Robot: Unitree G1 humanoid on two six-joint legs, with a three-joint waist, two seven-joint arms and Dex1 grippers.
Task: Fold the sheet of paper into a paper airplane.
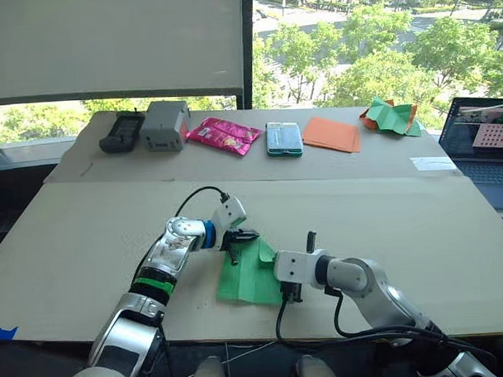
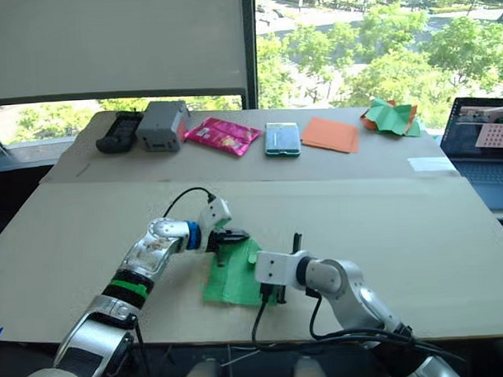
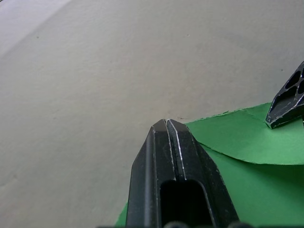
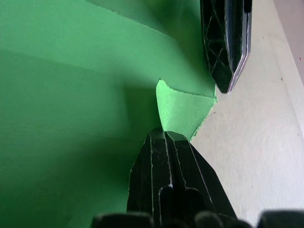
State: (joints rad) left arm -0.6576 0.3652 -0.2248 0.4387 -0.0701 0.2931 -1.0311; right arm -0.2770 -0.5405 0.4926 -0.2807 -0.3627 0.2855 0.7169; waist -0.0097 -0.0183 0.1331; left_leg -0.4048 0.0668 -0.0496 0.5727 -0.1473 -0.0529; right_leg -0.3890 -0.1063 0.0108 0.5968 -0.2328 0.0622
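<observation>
The sheet of paper [image 1: 246,284] is bright green and lies partly folded on the cardboard table [image 1: 88,244], close to its front edge. My left gripper [image 3: 166,122] is shut, and its tip rests at the sheet's far left edge. From the right, my right gripper [image 4: 166,135] reaches in with its fingers closed on a small raised corner flap [image 4: 183,111] of the sheet. The left gripper's fingers [image 4: 228,42] stand a short way from that flap. No narrow pointed paper airplane shape has formed.
Along the back of the table lie a black device [image 1: 121,131], a grey box [image 1: 165,124], a pink packet [image 1: 223,135], a teal packet [image 1: 284,138], flat orange sheets [image 1: 331,133] and a crumpled green-and-orange heap [image 1: 391,117]. A laptop [image 1: 486,147] sits at the far right.
</observation>
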